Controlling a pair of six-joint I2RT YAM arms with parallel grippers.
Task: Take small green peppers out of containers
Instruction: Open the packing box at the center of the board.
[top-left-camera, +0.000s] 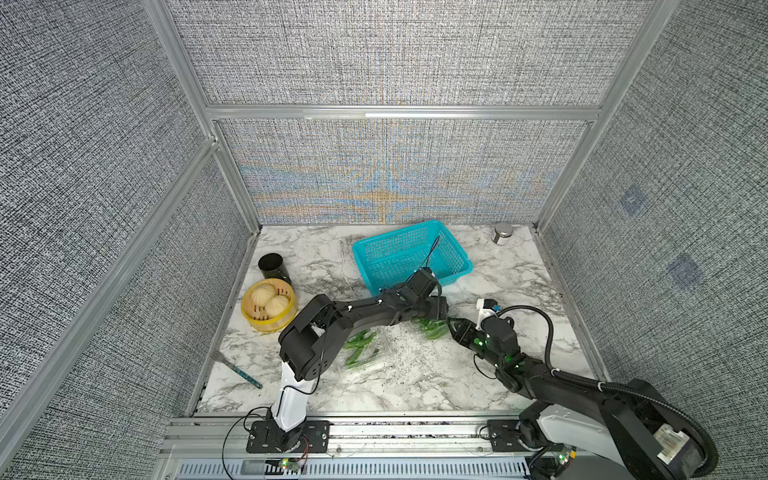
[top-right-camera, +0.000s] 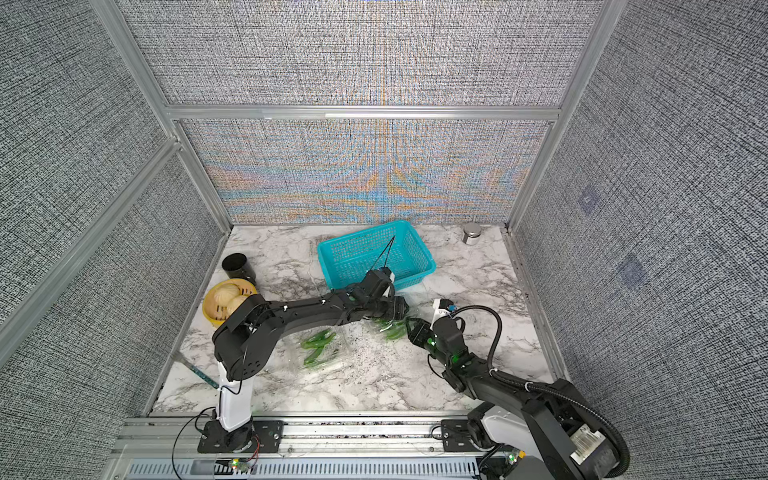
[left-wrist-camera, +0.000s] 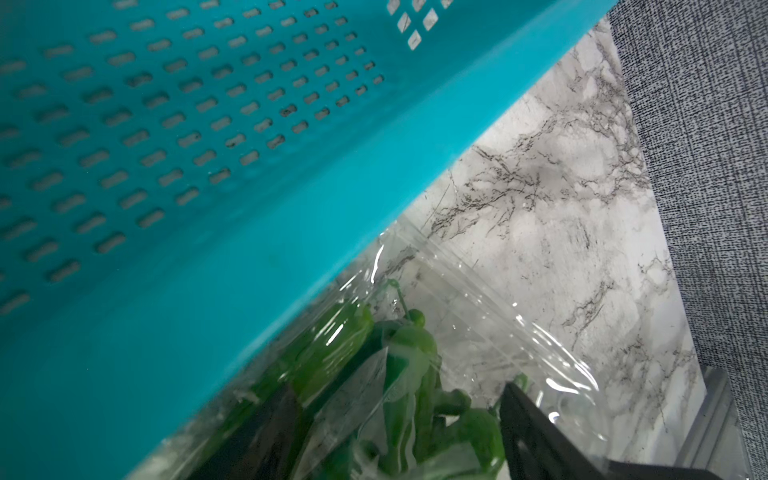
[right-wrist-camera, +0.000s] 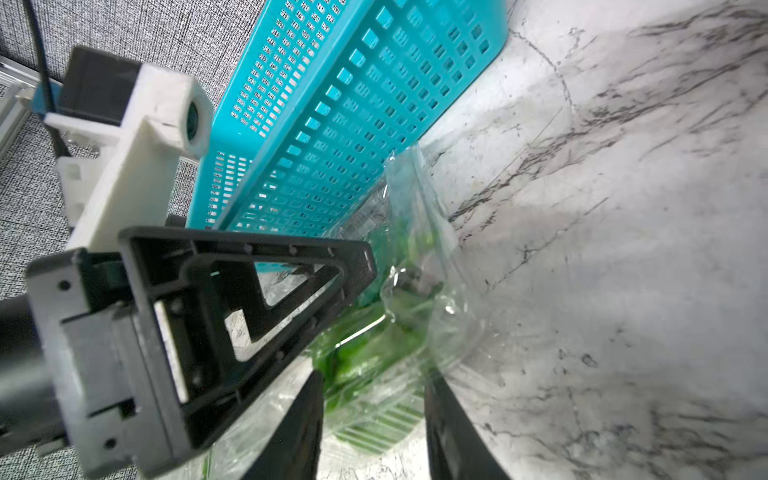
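Top views: in both top views the left gripper (top-left-camera: 443, 309) and right gripper (top-left-camera: 451, 323) meet at a clear container (top-right-camera: 392, 332) of small green peppers (top-left-camera: 430, 326). It lies on the table (top-left-camera: 415, 382), just in front of the teal basket (top-left-camera: 362, 249). A second container (top-right-camera: 318, 353), also holding peppers, lies nearby.

Left wrist: peppers (left-wrist-camera: 411, 361) lie inside the container (left-wrist-camera: 519, 332), which is against the basket (left-wrist-camera: 166, 166). The left jaws stand wide astride it; a firm grip cannot be confirmed.

Right wrist: the right gripper (right-wrist-camera: 372, 386) has its jaws parted, flanking the container's end.
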